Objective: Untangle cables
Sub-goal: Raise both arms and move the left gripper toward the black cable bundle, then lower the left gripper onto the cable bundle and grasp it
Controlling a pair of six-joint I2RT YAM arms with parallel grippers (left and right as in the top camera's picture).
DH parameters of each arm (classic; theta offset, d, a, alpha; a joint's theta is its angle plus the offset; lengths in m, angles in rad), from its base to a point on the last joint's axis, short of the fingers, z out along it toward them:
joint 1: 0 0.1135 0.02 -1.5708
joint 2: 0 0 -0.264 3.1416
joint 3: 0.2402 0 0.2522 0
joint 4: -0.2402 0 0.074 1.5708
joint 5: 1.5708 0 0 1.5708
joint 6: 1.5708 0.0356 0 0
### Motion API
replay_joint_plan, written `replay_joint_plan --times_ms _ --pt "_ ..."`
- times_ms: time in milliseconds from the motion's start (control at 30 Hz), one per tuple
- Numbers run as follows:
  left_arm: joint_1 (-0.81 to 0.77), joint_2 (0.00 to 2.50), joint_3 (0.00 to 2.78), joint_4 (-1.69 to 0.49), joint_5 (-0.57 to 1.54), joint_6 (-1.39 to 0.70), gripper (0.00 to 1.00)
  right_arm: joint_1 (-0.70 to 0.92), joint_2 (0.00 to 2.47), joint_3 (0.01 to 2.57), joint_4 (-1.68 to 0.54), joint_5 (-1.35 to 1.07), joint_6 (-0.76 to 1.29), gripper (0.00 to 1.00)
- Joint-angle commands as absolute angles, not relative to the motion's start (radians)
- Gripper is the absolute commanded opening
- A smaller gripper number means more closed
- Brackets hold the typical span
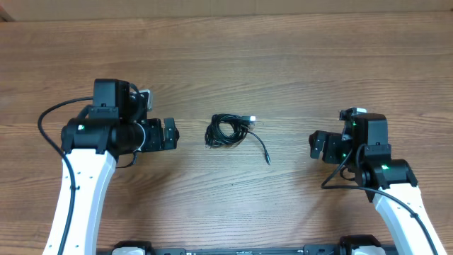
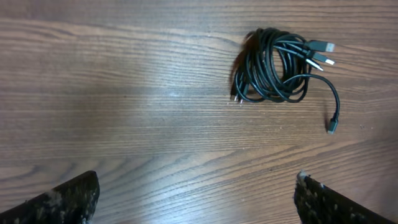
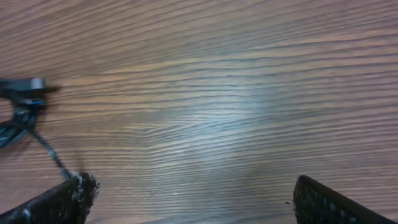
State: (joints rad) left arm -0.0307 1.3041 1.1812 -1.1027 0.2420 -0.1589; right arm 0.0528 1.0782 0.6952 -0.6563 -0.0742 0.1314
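While both pincers stand spread and empty, the overhead view shows the coiled cables (image 1: 228, 132) on the wooden table (image 1: 283, 57), between the left pincer (image 1: 172, 134) and the right pincer (image 1: 313, 145) and apart from both.

Left wrist view: the coil lies ahead of the fingers (image 2: 68, 199), off to one side, with its plugs (image 2: 320, 53) fanned outward.

Right wrist view: only one plug and a loose tail (image 3: 53, 158) show, just beside one fingertip.

Risk: gripping the whole bundle would probably drag it intact or tighten its loops.

The cables (image 1: 226, 132) lie on the table (image 1: 283, 57), between my left gripper (image 1: 171, 134) and my right gripper (image 1: 314, 145). One loose end trails toward my right side.
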Motion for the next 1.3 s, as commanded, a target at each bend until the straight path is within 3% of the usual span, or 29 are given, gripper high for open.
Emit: replay_joint_plan --times_ms 0,300,567,733,967,1267 --pt "-0.027 1.341 1.206 -1.1 0.261 -0.224 0.99 0.051 1.071 0.744 -0.662 -0.165 0.136 1.0" --pt "-0.027 1.391 1.206 -1.065 0.26 -0.286 1.0 0.051 1.072 0.852 -0.827 0.039 0.181 1.0" --pt "-0.045 1.393 1.206 -1.011 0.295 -0.367 1.0 0.051 1.072 0.887 -0.82 -0.099 0.194 1.0" --pt "-0.12 1.393 1.206 -0.894 0.299 -0.336 1.0 0.051 1.072 0.887 -0.791 -0.155 0.194 1.0" --pt "-0.26 1.424 1.206 -0.742 0.093 -0.417 1.0 0.051 1.072 0.887 -0.825 -0.159 0.194 1.0" --pt "-0.384 1.624 1.206 -0.667 0.063 -0.526 1.0 0.051 1.072 0.887 -0.829 -0.16 0.194 1.0"
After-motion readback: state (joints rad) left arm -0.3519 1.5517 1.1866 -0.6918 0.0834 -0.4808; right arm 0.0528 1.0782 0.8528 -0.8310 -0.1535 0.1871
